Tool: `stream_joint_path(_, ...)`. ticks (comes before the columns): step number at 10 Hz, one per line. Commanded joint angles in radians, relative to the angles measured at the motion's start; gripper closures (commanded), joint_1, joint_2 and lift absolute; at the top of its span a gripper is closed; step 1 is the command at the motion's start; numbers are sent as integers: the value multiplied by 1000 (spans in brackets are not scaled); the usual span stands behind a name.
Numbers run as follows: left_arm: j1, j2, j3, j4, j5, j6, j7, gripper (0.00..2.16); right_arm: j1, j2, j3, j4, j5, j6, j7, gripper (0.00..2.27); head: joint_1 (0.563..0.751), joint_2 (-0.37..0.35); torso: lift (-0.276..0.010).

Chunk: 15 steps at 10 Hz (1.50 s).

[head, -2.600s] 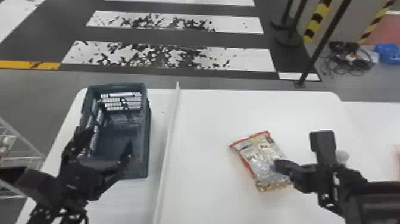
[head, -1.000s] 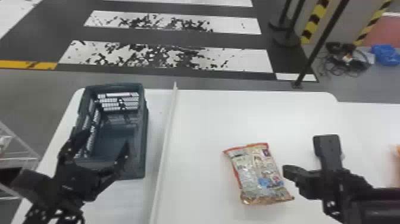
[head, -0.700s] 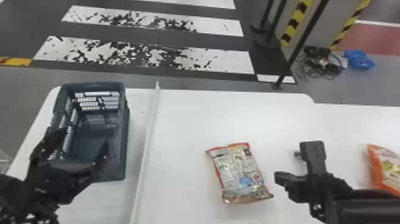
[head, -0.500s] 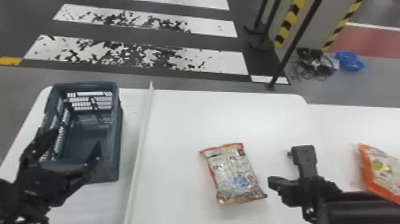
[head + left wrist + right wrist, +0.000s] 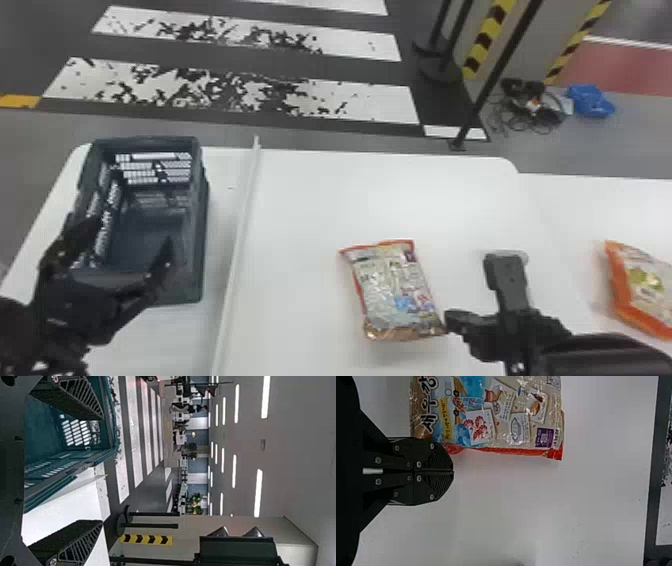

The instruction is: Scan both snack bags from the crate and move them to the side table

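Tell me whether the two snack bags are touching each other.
Apart. The head view shows it: a wide strip of white tabletop lies between the silvery bag and the orange-edged bag farther right.

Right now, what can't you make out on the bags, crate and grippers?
- Orange bag's right part: head view, cut off by the right edge.
- Crate's near left corner: head view, behind the left gripper.
- Middle bag's underside: head view, hidden against the table.
- Whether the right gripper touches that bag: right wrist view, fingers overlap its edge.
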<state>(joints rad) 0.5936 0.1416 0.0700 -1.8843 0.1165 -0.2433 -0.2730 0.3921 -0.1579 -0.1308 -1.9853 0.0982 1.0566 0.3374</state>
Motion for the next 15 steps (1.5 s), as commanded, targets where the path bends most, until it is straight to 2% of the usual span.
stream_joint_path(1, 0, 0, 1, 1, 0, 0, 0, 63, 10, 3, 4, -17, -2, 16, 8, 2250, 695, -137, -29)
stream_joint_path(8, 0, 4, -7, 1, 0, -3, 1, 63, 53, 6, 14, -102, -5, 72, 11, 2253, 695, -114, -29)
stream_joint_path(11, 2, 4, -7, -1, 0, -3, 1, 63, 70, 17, 0, -213, -17, 44, -11, 2253, 695, -123, -29)
stream_joint_path(13, 3, 4, -10, -2, 0, -3, 1, 63, 63, 17, 46, -222, -41, -20, 22, 2253, 695, -92, -29)
stream_joint_path(15, 5, 4, -10, -6, -1, -3, 1, 63, 14, 15, 122, -153, -26, -57, 37, 2253, 695, -37, -29)
